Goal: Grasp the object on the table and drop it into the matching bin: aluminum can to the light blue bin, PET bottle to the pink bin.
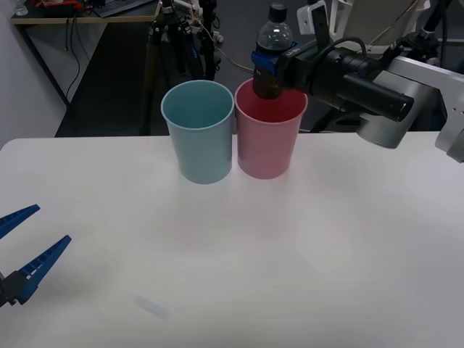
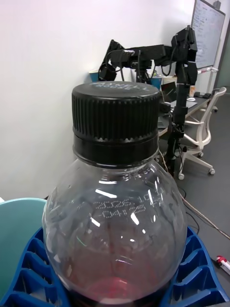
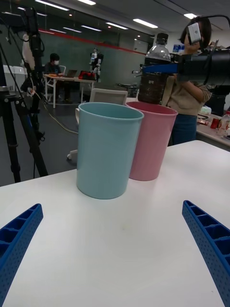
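Clearly the PET bottle (image 1: 273, 51) hangs upright over the pink bin (image 1: 268, 141), pinched just below its rounded shoulder by the right gripper (image 1: 270, 64). Rigid, smooth and weighted by liquid, it should drop straight. The left gripper (image 1: 25, 250) waits spread over the surface (image 1: 290, 254).

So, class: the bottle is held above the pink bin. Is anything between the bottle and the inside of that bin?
Nothing visible. The right tool grips the PET bottle upright over the pink bin, its base at the open rim. The light blue bin stands beside it, on the left. The left tool waits open, well above the table.
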